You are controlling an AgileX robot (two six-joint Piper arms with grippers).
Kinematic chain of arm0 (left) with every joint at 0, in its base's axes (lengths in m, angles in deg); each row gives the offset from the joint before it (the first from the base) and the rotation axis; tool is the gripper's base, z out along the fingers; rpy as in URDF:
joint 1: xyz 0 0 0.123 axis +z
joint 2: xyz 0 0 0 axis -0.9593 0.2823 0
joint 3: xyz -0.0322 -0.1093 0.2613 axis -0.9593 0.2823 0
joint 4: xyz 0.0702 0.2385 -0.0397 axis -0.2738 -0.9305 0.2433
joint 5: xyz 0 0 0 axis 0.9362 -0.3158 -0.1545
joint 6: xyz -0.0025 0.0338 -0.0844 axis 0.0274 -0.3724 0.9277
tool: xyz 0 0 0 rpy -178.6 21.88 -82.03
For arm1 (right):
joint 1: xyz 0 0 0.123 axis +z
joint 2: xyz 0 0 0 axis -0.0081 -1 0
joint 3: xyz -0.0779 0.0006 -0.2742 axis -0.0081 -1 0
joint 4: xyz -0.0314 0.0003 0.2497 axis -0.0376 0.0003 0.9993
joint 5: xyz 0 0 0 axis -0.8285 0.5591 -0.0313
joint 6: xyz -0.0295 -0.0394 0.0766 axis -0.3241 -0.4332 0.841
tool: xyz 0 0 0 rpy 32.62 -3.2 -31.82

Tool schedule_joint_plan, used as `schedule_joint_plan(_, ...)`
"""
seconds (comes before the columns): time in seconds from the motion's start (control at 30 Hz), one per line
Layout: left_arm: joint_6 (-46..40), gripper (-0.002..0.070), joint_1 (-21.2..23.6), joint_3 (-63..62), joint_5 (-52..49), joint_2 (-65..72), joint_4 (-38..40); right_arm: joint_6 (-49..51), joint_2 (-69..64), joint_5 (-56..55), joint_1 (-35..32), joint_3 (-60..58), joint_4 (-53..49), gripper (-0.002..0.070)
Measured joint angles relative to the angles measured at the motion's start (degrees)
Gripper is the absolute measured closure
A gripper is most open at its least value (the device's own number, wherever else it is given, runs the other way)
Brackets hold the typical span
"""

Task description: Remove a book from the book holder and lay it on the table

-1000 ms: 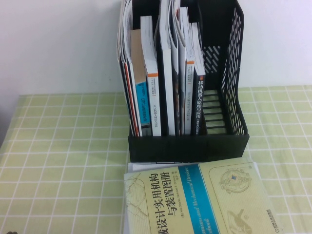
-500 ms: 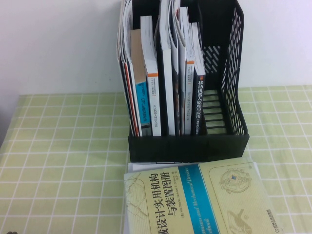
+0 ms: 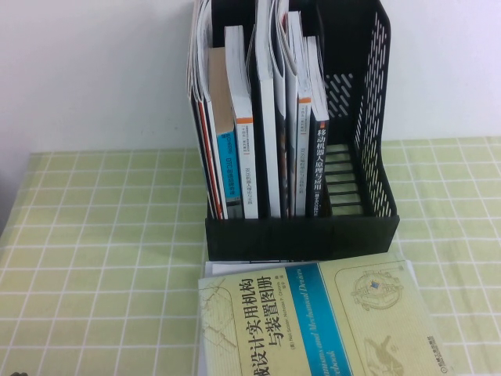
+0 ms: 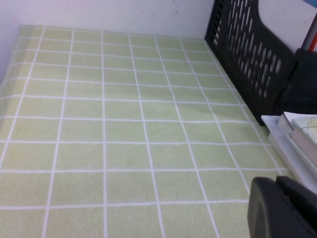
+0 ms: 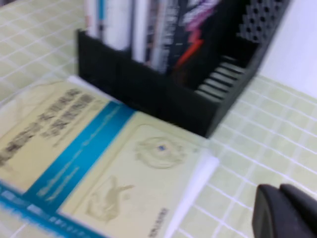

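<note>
Book (image 3: 313, 317) lying flat on desk (image 3: 102, 258) before book holder (image 3: 301, 235), job only starting. Right pincer (image 5: 285, 210) staying off it, closed and empty; left pincer (image 4: 285, 208) hanging over bare desk, also closed and empty.

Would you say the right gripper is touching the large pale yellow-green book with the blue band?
Apart. In the right wrist view, the right gripper, shut, sits beyond the book's corner with gridded table between them. The left gripper is parked.

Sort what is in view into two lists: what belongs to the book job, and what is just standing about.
Job:
- the books, upright in the holder
- the book holder
- right tool, shut, beside the flat book

Standing about:
- the book flat on the table before the rack
- left tool, over bare cloth
</note>
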Motion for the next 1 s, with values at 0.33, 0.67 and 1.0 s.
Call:
schedule_joint_plan(0.33,0.0,0.0677,0.0,0.0,-0.03,0.0,0.0,4.58,5.07,-24.6,-32.89,-10.27,5.37,0.0678)
schedule_joint_plan(0.67,0.0,0.0677,0.0,0.0,-0.03,0.0,0.0,4.77,6.59,-41.28,-50.78,-21.3,13.58,0.0678)
schedule_joint_plan(1.0,0.15,0.0677,0.0,0.0,-0.13,0.0,0.0,-17.53,12.06,-40.15,-50.88,-26.8,27.92,0.0678)
